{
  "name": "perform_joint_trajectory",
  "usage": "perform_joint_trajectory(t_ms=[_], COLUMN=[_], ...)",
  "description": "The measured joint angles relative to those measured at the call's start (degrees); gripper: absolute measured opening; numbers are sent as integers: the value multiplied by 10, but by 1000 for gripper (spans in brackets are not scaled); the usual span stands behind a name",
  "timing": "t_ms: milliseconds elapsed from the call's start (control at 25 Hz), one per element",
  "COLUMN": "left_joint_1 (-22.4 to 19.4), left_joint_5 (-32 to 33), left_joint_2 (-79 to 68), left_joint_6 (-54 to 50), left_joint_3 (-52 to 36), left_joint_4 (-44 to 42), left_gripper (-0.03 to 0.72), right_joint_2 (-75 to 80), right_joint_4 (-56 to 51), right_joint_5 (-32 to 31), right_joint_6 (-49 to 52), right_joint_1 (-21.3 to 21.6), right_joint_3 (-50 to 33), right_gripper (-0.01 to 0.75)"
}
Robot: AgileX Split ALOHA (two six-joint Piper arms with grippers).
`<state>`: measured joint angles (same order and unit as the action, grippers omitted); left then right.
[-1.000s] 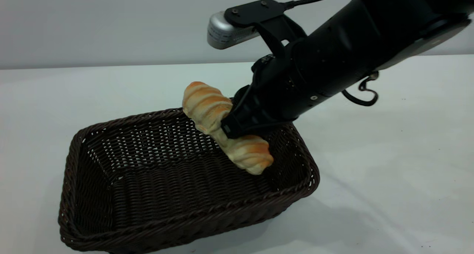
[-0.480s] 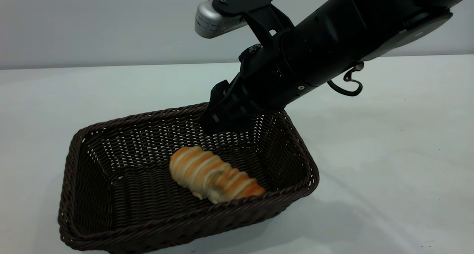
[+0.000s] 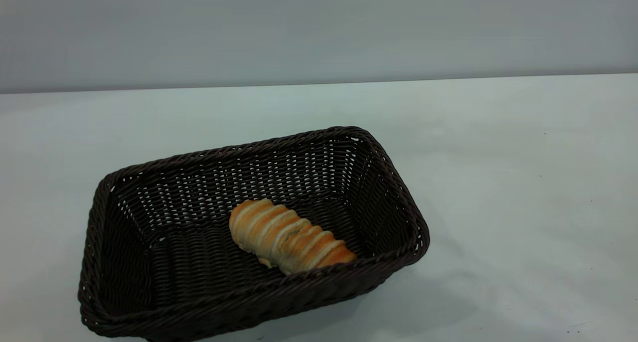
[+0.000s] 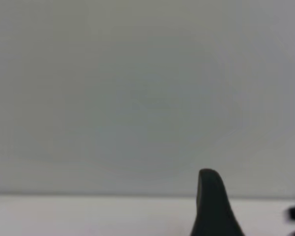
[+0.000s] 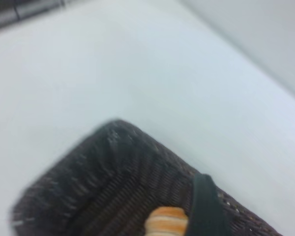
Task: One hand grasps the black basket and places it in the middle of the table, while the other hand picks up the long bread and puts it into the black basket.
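The basket (image 3: 124, 312) runs off the exterior view's lower edge at its near corner, and its rim hides the bread's (image 3: 291, 240) underside. From the right wrist the bread (image 5: 166, 221) is blurred and cut by the frame (one dark finger (image 5: 206, 206) covers part). The left wrist shows a single finger (image 4: 212, 204), its partner out of frame.

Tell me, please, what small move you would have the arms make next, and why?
Probably just park both arms. The long bread lies flat inside the black basket, which stands on the table near its middle, and neither arm shows in the exterior view, so nothing seems left to grasp.
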<state>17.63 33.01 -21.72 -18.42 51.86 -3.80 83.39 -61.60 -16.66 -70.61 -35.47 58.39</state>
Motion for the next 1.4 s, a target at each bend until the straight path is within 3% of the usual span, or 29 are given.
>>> perform_joint_trajectory(t_ms=[240,400,680,920,1200,1400], left_joint_1=[0,0,0,0,0,0], left_joint_5=[68,127,262,327,337,337], left_joint_2=[0,0,15,100,184,222], left_joint_6=[80,141,169,169,159,135], left_joint_3=[0,0,0,0,-4,-55], left_joint_4=[33,51,53,53,32,12], left_gripper=[509,509,508,508,508,508], right_joint_2=[-145,-223,-411,-574,-683,-719], right_joint_4=[407,565,590,576,550,550], right_joint_5=[-215,-359,-459,-496,-504,-505], right_joint_6=[410,563,614,626,626,607], right_joint_1=[0,0,0,0,0,0], right_joint_3=[0,-8,-90,-167,-243,-280], right_gripper=[451,436,424,423,423,423])
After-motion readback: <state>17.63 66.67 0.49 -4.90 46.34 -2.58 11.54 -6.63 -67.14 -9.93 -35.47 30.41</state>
